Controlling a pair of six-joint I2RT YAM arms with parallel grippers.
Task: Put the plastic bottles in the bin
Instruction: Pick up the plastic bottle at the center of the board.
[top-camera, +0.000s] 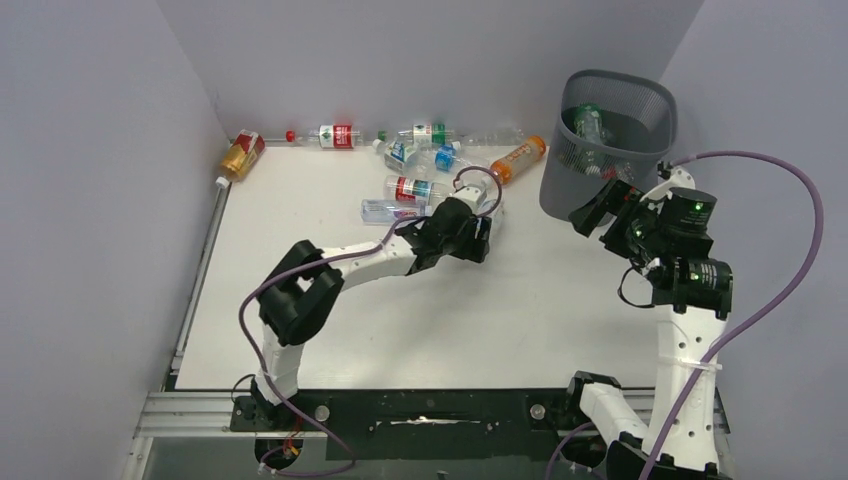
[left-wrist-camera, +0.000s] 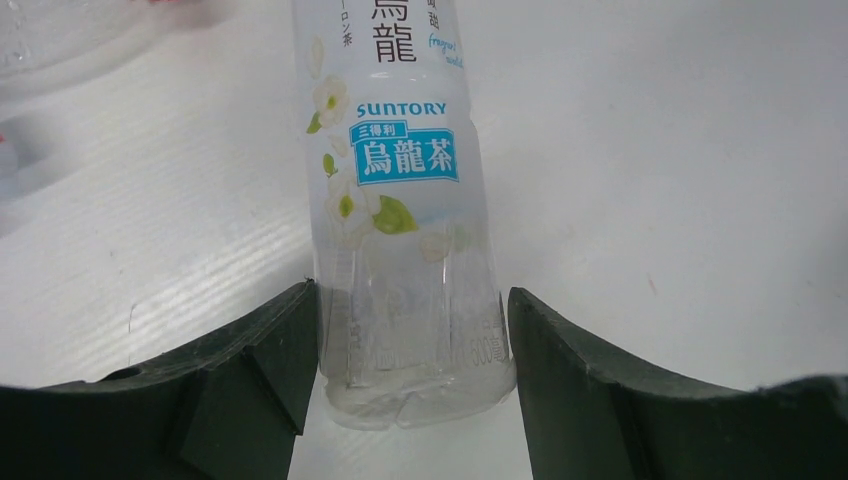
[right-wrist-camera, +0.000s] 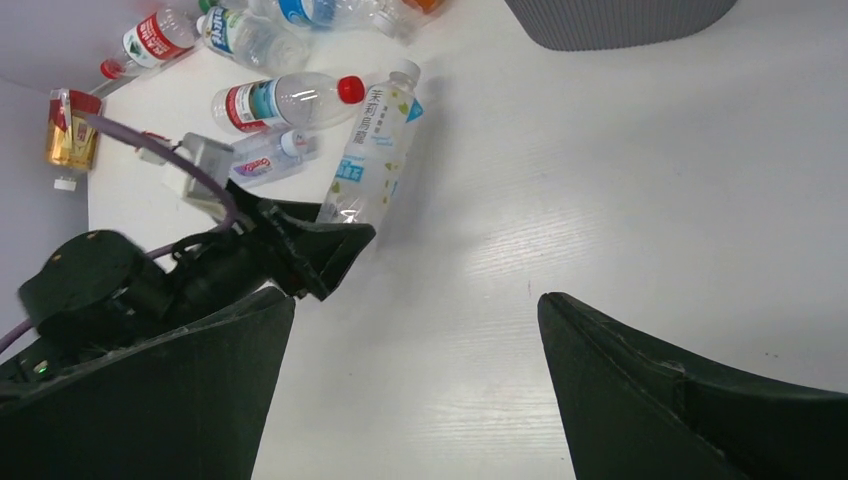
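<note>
The plastic bottles (top-camera: 412, 188) lie scattered on the white counter (top-camera: 400, 320) at the upper centre of the top view. A few more show inside the bin (top-camera: 565, 190) at upper right. The left end effector (left-wrist-camera: 412, 340) is closed against both sides of the base of a clear tea bottle (left-wrist-camera: 400, 200) held up off the counter. The right end effector (right-wrist-camera: 418, 300) hangs spread wide and empty, just beside the bin's wall.

White links and black joint housings are seen on the left arm (top-camera: 370, 262), centre-left, and the right arm (top-camera: 685, 350), lower right. Purple cables (top-camera: 740, 154) are attached to both. Matte black fingers (right-wrist-camera: 650, 390) are fitted; a green light (top-camera: 694, 208) is lit.
</note>
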